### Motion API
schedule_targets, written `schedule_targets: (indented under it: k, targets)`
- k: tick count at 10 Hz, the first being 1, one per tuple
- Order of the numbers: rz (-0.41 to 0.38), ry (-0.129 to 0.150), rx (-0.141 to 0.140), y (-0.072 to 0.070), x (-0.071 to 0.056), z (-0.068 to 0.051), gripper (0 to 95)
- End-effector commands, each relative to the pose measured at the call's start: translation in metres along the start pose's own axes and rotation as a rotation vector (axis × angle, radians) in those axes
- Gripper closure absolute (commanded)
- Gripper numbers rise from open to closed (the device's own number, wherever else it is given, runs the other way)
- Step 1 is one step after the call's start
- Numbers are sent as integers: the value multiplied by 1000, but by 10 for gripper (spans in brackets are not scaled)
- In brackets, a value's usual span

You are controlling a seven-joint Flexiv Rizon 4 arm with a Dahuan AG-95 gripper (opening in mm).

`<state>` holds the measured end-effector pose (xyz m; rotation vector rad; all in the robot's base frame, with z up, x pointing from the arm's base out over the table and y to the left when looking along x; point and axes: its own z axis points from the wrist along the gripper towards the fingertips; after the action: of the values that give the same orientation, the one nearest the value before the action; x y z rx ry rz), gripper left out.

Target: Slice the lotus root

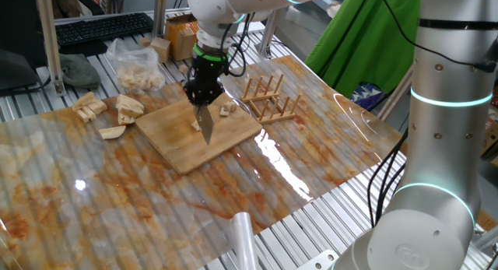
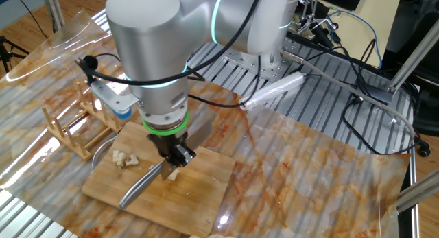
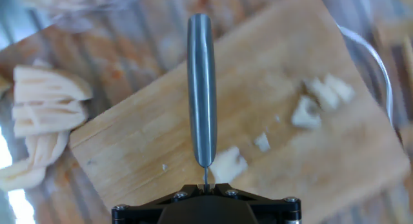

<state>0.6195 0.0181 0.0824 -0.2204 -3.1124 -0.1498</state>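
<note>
Fingertips (image 3: pixel 205 185) hidden behind knife (image 3: pixel 201 88)

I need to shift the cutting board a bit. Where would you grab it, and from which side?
Judging by the pose, take the cutting board by its bare corner nearest the camera in the fixed view showing the drying rack at right, coming in level from the table side. It lies flat, so only edges offer a pinch. The gripper holds the knife.

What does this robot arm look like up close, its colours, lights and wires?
The arm is thick, rounded silvery-grey tubes, with glowing cyan rings at the joints. A green band circles the wrist above the small black gripper. Black cables trail beside the wrist and base.
</note>
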Motion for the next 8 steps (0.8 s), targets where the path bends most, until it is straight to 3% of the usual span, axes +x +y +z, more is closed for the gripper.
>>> schedule_targets:
  k: [1,5,8]
  targets:
    - [-157,-31,-7,-8,-18,3,950]
    - [-170,-40,-12,-10,-24,7,950]
    - [-204,-40,2,-11,-26,7,950]
